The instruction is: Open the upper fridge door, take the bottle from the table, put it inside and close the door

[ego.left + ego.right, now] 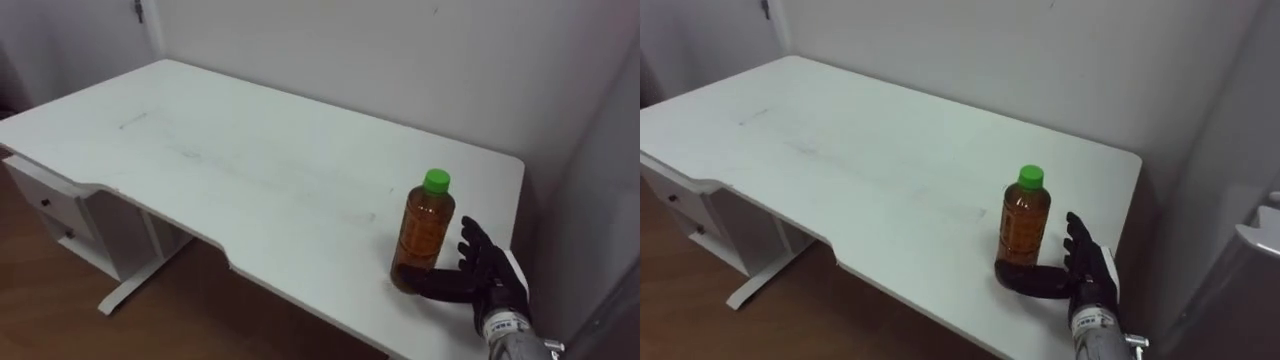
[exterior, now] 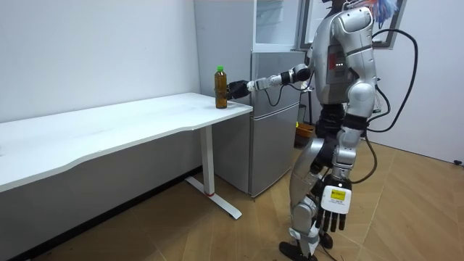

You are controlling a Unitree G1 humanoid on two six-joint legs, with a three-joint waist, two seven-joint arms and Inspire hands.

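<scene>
- Your right robot hand (image 1: 487, 275) sits at the near right corner of the tabletop (image 1: 220, 150). Its dark fingers are spread and upright just beside the bottle (image 1: 423, 235), and the thumb lies across the front of the bottle's base. The grip has not closed.
- Your left robot hand (image 2: 335, 210) hangs at the robot's side with its fingers straight and relaxed, holding nothing.
- The bottle stands upright on the tabletop near its right edge. It is clear plastic with an amber-brown liquid nearly to the neck, ribbed sides, a rounded shoulder and a bright green screw cap (image 1: 436, 180). You can expect the wall to be smooth and to give a little under the fingers.
- The tabletop is matte white and flat, with a curved cut-out along its front edge. It is bare apart from the bottle.
- Past the table's end stands the grey fridge (image 2: 275, 109), boxy and smooth-faced, close to the robot. Its upper part appears to stand open with a pale interior.
- I judge the task barely begun. The reach is made, but you have yet to close the grasp, lift the bottle, turn to the fridge and place it in the upper compartment.
</scene>
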